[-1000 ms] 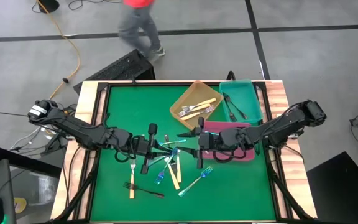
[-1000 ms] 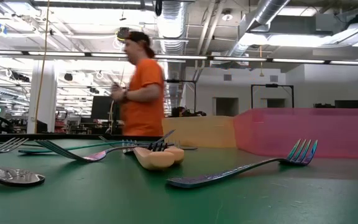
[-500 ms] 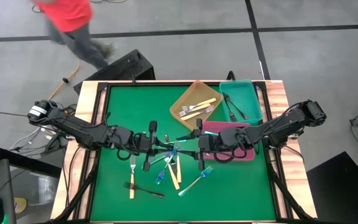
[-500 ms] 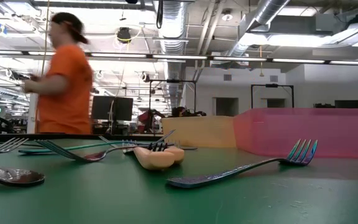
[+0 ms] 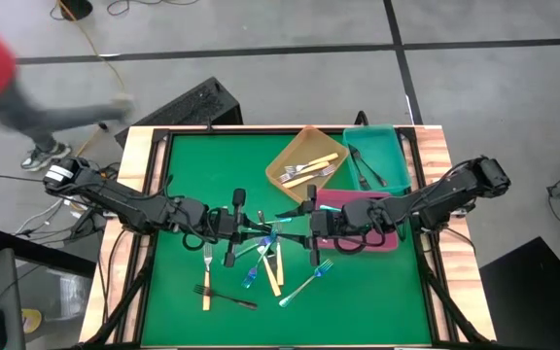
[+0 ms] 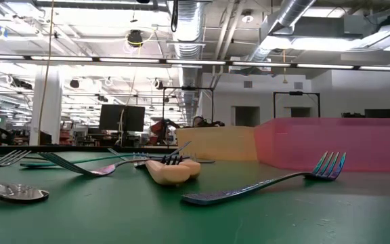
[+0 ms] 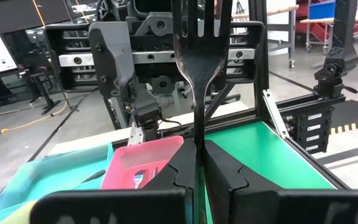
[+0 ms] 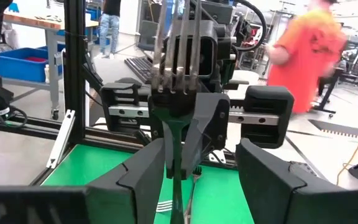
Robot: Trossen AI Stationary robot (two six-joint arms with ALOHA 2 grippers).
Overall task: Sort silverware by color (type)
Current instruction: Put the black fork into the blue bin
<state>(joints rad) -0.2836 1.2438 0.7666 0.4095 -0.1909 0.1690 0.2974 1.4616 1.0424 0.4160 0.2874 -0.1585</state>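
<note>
Wrist views alone show left hand [image 7: 196, 163] pinching black fork [image 7: 195, 46], right hand [image 8: 194, 171] part open.

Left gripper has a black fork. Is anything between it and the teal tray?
Yes. The right gripper, open, sits directly at the black fork that the left gripper holds, on the side toward the teal tray.
</note>
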